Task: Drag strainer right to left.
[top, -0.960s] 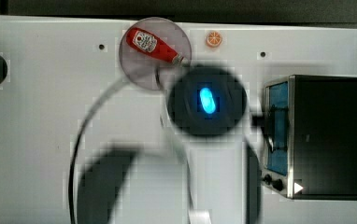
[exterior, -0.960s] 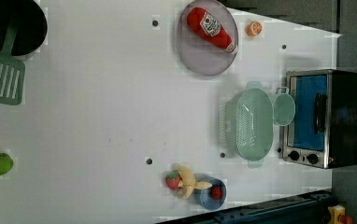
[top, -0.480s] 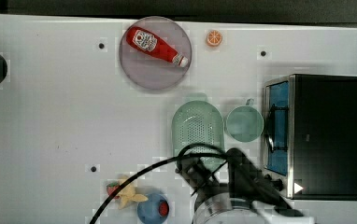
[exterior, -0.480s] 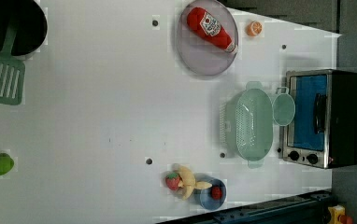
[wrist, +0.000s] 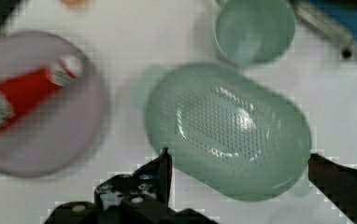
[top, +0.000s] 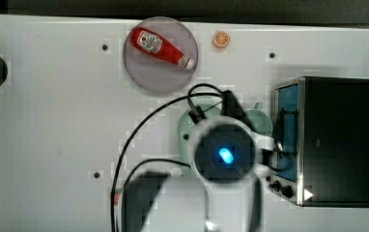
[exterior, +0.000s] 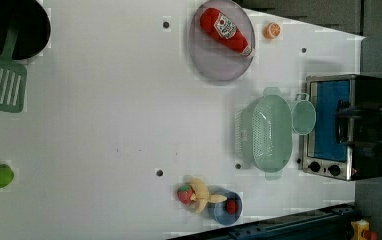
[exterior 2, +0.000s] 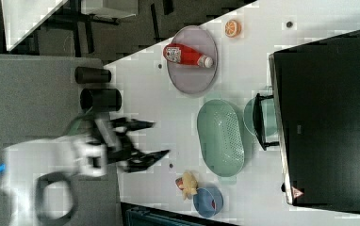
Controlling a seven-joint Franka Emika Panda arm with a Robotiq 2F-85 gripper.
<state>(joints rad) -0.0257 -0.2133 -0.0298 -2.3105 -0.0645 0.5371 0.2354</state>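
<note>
Strainer [exterior: 272, 132]: pale green perforated tray, flat on white table [exterior: 104, 125], between cup [exterior: 304, 117] and table's open middle, toaster oven [exterior: 341, 125] beyond cup. Gripper [wrist: 237, 161]: fingers spread wide, nothing held, poised above strainer. Judged light, rigid, slick plastic; likely slides easily. Best hold: long rim wall, or end tab.

A table [exterior: 104, 110] holds everything. In the left view, the strainer [exterior: 271, 132] lies just left of a cup [exterior: 303, 117], which sits against a toaster oven [exterior: 346, 125] at the left view's right. Above the strainer, a plate [exterior: 221, 45] holds a ketchup bottle [exterior: 226, 31]. Below the strainer sits a small bowl [exterior: 224, 206]. A spatula [exterior: 1, 82] lies at the left view's far left.
</note>
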